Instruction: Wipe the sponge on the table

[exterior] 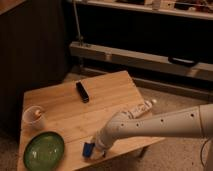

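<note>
Single white arm (165, 122) comes in from the right edge, stretched out leftward and sloping slightly down over the front right part of the table (110, 95). It thickens at a rounded joint, then bends down toward the gripper (96, 148). Gripper sits low at the front edge of the table, pointing down-left, right against the sponge (88, 149).
</note>
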`<state>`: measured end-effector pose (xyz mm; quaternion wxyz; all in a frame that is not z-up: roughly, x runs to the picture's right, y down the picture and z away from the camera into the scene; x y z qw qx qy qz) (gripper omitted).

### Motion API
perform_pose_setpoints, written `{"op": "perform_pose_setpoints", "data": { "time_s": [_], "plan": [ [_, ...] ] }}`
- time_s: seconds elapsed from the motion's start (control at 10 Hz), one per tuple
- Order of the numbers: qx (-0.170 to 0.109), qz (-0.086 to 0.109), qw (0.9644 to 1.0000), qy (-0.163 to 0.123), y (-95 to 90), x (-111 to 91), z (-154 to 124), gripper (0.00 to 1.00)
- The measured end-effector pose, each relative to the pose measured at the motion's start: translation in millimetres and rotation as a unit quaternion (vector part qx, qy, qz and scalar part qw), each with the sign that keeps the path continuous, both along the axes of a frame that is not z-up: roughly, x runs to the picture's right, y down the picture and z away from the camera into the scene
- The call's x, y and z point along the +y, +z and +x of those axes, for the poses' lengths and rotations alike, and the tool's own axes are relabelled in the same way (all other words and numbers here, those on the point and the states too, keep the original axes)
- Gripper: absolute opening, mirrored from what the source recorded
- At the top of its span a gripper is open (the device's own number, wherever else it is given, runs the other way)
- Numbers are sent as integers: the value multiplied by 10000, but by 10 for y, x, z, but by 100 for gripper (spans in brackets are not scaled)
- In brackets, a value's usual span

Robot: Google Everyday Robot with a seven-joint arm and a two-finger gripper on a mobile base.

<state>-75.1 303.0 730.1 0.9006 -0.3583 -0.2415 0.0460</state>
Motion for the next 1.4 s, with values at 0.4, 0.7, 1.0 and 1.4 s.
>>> {"op": "perform_pose_setpoints", "data": {
  "time_s": [0.4,0.7,1.0,1.4],
  "plan": [
    [-263,55,9995,-156,68,-51,-329,21],
    [-442,110,9981,-424,209,-124,-664,21],
    [-397,187,9977,-514,398,-291,-760,21],
    [-118,328,9978,-571,730,-618,-650,21]
  ]
}}
